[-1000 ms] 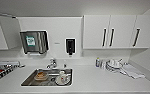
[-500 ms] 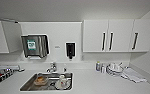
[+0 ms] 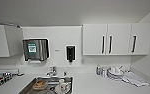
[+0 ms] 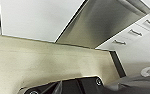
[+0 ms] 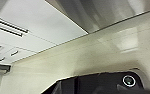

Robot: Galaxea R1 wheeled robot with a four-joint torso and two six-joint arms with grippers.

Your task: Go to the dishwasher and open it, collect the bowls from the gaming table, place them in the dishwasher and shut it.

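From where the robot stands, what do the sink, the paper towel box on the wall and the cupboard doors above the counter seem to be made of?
The sink looks like brushed steel: grey, with dull reflections. The paper towel dispenser seems to be metal too, grey and shiny with streaky highlights, though it could be metal-look plastic. The wall cupboards look like smooth white laminate or painted board, matt, with dark bar handles.

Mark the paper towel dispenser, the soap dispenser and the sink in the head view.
paper towel dispenser (image 3: 36, 49), head view, on its steel front cover.
soap dispenser (image 3: 70, 53), head view, on the middle of its black body.
sink (image 3: 28, 87), head view, on its left steel wall.
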